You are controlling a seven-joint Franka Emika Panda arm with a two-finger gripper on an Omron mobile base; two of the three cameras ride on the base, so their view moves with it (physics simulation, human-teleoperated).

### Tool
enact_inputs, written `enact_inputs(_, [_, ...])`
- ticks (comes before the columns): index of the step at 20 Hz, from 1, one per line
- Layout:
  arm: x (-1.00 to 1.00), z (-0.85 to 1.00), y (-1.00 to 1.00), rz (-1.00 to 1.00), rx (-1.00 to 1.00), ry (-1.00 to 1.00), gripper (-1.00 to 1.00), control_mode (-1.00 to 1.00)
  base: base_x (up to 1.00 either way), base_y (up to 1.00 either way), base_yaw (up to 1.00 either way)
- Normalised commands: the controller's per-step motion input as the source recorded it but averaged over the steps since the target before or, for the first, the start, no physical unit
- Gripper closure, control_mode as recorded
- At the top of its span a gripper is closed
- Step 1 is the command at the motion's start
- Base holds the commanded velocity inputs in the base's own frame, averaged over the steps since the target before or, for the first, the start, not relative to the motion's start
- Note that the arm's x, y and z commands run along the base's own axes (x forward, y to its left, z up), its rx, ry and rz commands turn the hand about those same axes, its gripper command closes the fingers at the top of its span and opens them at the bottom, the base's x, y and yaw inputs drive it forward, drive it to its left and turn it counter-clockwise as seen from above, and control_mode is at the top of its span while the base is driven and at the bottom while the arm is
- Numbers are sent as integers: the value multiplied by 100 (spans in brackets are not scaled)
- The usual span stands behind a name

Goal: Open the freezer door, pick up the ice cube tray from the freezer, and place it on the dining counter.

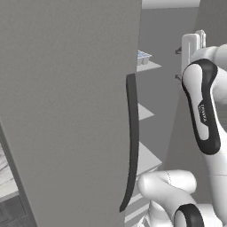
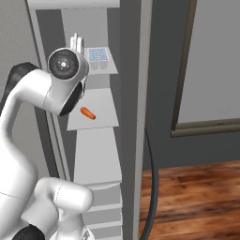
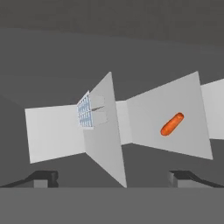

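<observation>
The freezer door (image 1: 66, 111) stands swung open, a tall grey panel with its long dark curved handle (image 1: 132, 137) on the near edge. Its edge (image 2: 136, 117) also shows in the right base view. Inside, the ice cube tray (image 2: 98, 55) lies on the upper shelf, pale-rimmed with light blue cells (image 1: 142, 55). My gripper (image 3: 113, 178) is open with nothing between its fingers. It is raised in front of the freezer at the tray's height, a short way off the tray (image 3: 84, 110). The dining counter is out of view.
An orange oblong item (image 2: 87, 113) lies on the white shelf (image 2: 101, 123) below the tray, right of the tray in the rolled hand view (image 3: 172, 124). More white shelves sit lower. A wooden floor (image 2: 197, 197) and a grey wall lie to the right.
</observation>
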Motion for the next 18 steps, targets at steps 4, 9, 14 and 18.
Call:
enact_inputs(4, [37, 0, 0, 0, 0, -1, -100, -100, 0, 0, 0])
enact_inputs(9, [36, 0, 0, 0, 0, 0, -100, -100, 0, 0, 0])
enact_inputs(14, [36, 0, 0, 0, 0, 0, -100, -100, 0, 0, 0])
enact_inputs(18, [37, 0, 0, 0, 0, 0, -100, -100, 0, 0, 0])
